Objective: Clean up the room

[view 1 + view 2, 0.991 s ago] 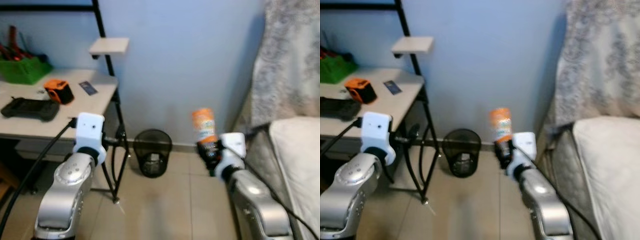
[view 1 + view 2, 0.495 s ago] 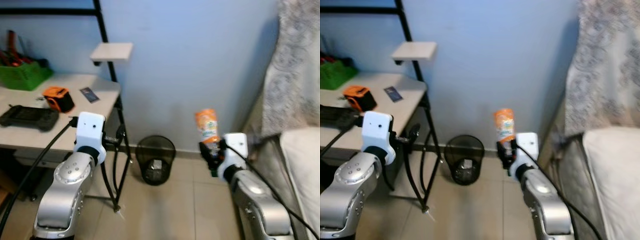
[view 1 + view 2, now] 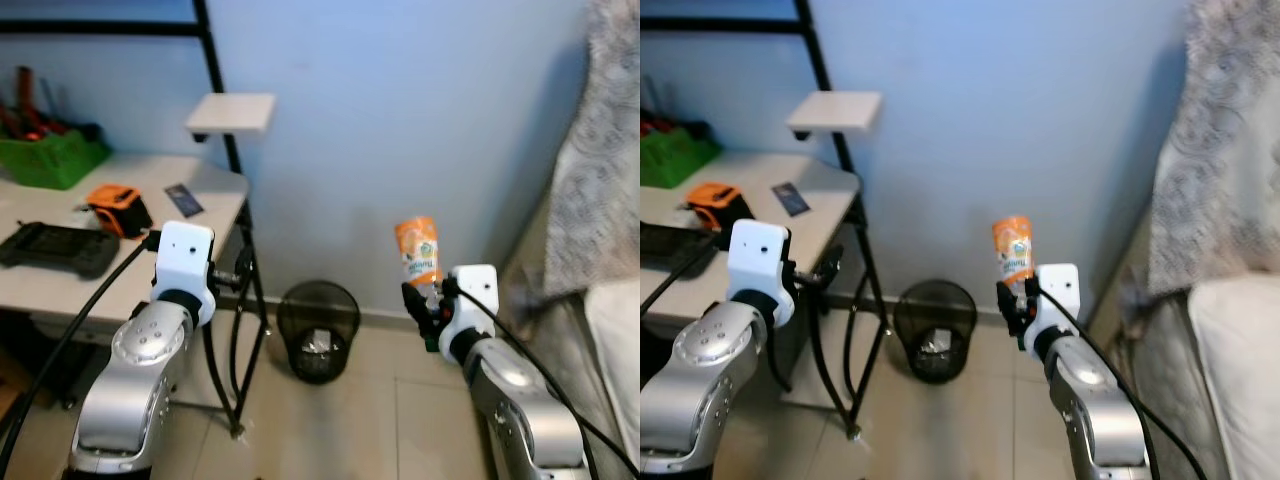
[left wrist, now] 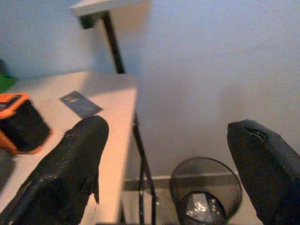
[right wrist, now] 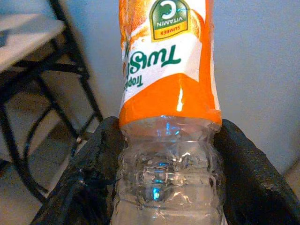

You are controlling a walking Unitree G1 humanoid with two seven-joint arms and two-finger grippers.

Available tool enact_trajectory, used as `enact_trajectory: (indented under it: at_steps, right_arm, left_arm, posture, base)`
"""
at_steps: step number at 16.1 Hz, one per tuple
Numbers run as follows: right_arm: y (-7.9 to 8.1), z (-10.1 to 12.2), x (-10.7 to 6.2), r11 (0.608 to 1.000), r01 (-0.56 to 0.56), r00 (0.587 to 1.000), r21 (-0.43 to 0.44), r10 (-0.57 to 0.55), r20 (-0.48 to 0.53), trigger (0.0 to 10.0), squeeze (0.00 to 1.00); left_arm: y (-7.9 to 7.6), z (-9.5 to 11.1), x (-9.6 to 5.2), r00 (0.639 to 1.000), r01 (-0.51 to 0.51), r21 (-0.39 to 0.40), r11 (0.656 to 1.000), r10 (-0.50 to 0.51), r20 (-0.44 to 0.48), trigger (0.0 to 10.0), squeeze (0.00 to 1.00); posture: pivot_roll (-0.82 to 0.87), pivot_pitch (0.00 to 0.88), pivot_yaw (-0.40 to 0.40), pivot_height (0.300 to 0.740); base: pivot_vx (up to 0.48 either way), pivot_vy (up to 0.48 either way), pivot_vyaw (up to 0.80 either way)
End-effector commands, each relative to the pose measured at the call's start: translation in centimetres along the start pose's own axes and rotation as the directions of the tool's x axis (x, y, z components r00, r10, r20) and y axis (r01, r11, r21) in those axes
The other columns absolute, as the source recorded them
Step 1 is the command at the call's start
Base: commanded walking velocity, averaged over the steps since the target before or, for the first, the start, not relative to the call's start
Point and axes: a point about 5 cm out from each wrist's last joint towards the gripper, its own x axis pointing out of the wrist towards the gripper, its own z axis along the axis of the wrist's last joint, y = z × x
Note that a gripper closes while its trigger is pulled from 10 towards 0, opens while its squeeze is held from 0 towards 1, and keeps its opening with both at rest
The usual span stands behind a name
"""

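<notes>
My two arms are rounded silver shells with a dull metallic sheen. Each wrist ends in a white, boxy camera housing above a black collar. Black cables loop from the housings back along both forearms. My fingers (image 4: 70, 173) are long, black and matte, with a faintly pebbled, rubbery surface.

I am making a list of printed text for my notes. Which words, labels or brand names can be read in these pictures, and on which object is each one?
"VITAMIN C" and "SUMBER": on the green and yellow badge of the bottle held in the right gripper.
"Twis...", large green letters, cut off: on the same label.
"Trop...", smaller green letters beside it, cut off: same label.
The dark card on the desk: print too small to read.
</notes>
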Motion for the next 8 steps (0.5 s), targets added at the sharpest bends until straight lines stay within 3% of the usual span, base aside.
enact_trajectory:
  at_steps: [1, 2, 8]
  right_arm:
    - [0.94, 0.22, 0.24, 0.999, -0.039, 0.999, 0.016, 0.039, 0.003, 10.0, 0.0]
    - [0.9, 0.2, 0.24, 0.999, -0.034, 0.999, 0.011, 0.034, 0.001, 10.0, 0.0]
    - [0.6, 0.31, 0.21, 1.0, -0.026, 1.0, -0.011, 0.026, 0.013, 10.0, 0.0]
  left_arm:
    - [0.68, 0.11, -0.08, 1.0, -0.025, 0.01, 1.0, 0.025, -0.003, 10.0, 1.0]
    - [0.67, 0.1, -0.08, 1.0, -0.026, 0.009, 1.0, 0.026, -0.003, 10.0, 1.0]
    - [0.55, 0.08, -0.06, 1.0, -0.019, 0.012, 1.0, 0.02, -0.005, 10.0, 1.0]
  posture:
    - [0.02, 0.0, 0.033, 0.74]
    - [0.02, 0.0, 0.033, 0.74]
    - [0.02, 0.0, 0.035, 0.74]
  base:
    - [0.296, 0.0, -0.59]
    - [0.292, 0.0, -0.78]
    - [0.291, 0.0, 0.0]
